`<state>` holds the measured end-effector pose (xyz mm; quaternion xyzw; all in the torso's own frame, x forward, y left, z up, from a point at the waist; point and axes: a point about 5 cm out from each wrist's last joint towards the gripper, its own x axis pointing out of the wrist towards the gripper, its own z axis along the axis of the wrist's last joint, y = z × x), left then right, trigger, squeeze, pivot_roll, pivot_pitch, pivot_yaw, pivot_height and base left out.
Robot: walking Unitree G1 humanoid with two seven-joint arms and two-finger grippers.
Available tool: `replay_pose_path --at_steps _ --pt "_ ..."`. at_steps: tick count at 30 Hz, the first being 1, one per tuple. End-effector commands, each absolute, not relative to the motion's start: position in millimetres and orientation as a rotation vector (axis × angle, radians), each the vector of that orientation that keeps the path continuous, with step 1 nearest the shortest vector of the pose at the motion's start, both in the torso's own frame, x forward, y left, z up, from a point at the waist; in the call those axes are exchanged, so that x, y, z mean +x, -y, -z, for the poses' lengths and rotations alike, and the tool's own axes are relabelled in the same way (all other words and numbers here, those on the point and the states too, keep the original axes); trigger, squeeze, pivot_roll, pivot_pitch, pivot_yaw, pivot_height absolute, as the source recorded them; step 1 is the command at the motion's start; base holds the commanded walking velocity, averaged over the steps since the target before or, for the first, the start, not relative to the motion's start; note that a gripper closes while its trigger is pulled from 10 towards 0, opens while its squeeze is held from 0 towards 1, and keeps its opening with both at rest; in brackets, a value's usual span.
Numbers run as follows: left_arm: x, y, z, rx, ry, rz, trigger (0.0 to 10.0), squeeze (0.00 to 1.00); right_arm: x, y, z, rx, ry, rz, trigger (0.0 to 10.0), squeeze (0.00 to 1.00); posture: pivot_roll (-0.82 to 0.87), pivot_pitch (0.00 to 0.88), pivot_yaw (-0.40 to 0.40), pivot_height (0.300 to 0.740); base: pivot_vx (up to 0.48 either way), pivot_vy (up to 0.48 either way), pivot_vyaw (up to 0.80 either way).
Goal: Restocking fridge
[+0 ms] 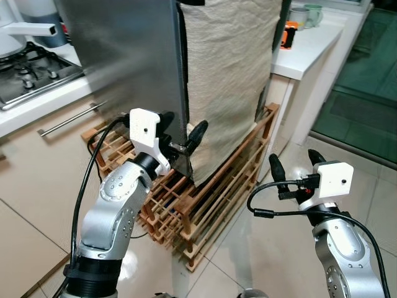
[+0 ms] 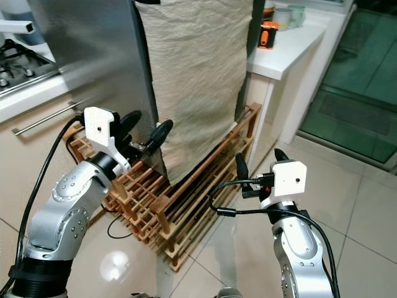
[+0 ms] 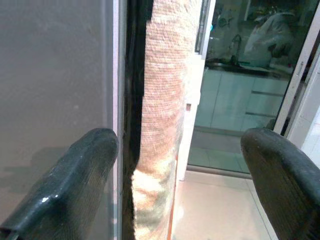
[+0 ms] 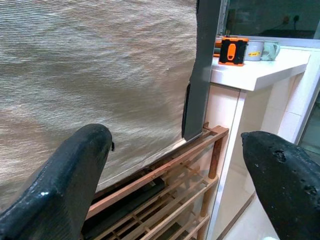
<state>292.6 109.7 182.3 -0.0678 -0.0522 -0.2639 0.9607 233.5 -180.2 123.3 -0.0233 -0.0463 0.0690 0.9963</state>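
The fridge's stainless steel door (image 1: 124, 56) stands ahead on the left, and a beige cloth (image 1: 229, 74) hangs down beside its dark edge. My left gripper (image 1: 183, 127) is open at the door's lower corner. In the left wrist view the door's edge (image 3: 120, 100) lies between the two fingers (image 3: 75, 185), with the cloth (image 3: 165, 100) just past it. My right gripper (image 1: 294, 158) is open and holds nothing. It hovers low at the right over the floor tiles, facing the cloth (image 4: 100, 65).
A wooden slatted rack (image 1: 217, 186) lies on the floor under the fridge and cloth. A gas stove (image 1: 31, 74) and a drawer handle (image 1: 71, 119) are at the left. The white counter (image 1: 310, 43) at the right holds mugs (image 1: 307, 13) and an orange object (image 1: 287, 34). A glass door (image 1: 366, 68) is at the far right.
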Motion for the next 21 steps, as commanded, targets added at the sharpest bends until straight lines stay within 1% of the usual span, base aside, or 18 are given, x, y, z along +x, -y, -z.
replay_pose_path --at_steps 1,8,15,16,21 --pt "296.7 -112.7 -182.8 -0.127 0.104 0.509 10.0 0.00 234.5 180.1 -124.1 -0.045 0.102 -0.132 10.0 0.00 -0.20 0.024 0.064 0.740 0.000 0.000 0.00" --pt "299.3 -107.9 -183.5 -0.164 0.100 0.522 10.0 0.00 235.2 179.9 -124.4 -0.045 0.101 -0.130 10.0 0.00 -0.20 0.024 0.063 0.740 0.000 0.000 0.00" --pt "304.1 -94.4 -179.4 -0.174 0.091 0.549 10.0 0.00 236.5 179.6 -124.3 -0.047 0.100 -0.133 10.0 0.00 -0.20 0.021 0.059 0.740 0.000 0.000 0.00" --pt "308.3 -92.8 -178.4 -0.175 0.092 0.515 10.0 0.00 236.6 179.8 -124.6 -0.048 0.102 -0.132 10.0 0.00 -0.20 0.021 0.059 0.740 0.000 0.000 0.00" --pt "316.0 -94.3 -179.2 -0.162 0.095 0.460 10.0 0.00 235.9 179.8 -125.1 -0.048 0.105 -0.128 10.0 0.00 -0.22 0.019 0.065 0.740 0.000 0.000 0.00"
